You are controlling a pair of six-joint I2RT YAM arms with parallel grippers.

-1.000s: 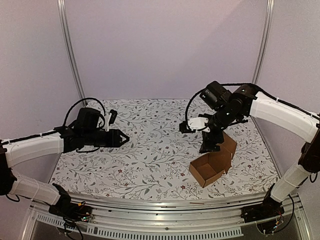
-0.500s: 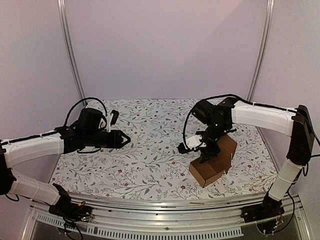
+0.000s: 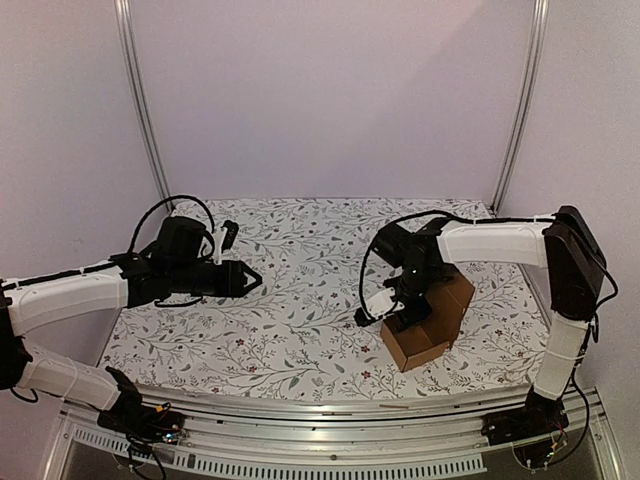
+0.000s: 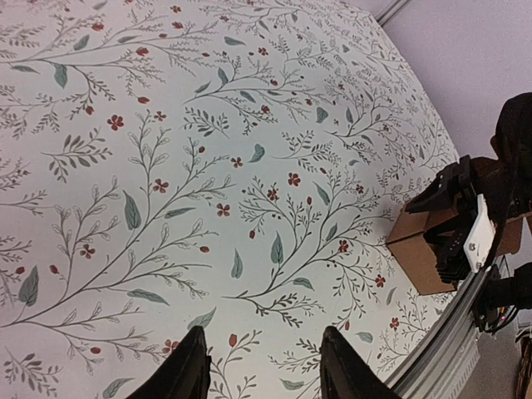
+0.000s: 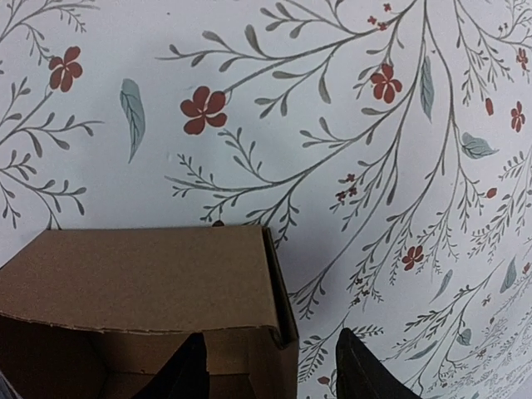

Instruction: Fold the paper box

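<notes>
Cardboard may buckle or skid: our right gripper (image 5: 270, 366) straddles the paper box (image 5: 150, 266) wall, jaws parted; our left gripper (image 4: 259, 366) hangs open, well apart from it.

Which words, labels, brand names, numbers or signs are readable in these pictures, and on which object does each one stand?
There is no readable text in any view.
The paper box: plain brown cardboard, no print.
The table cover: only a pattern of leaves and red flowers, no writing.
The left arm and right arm: no label shows; any marking would be too small to read.
</notes>
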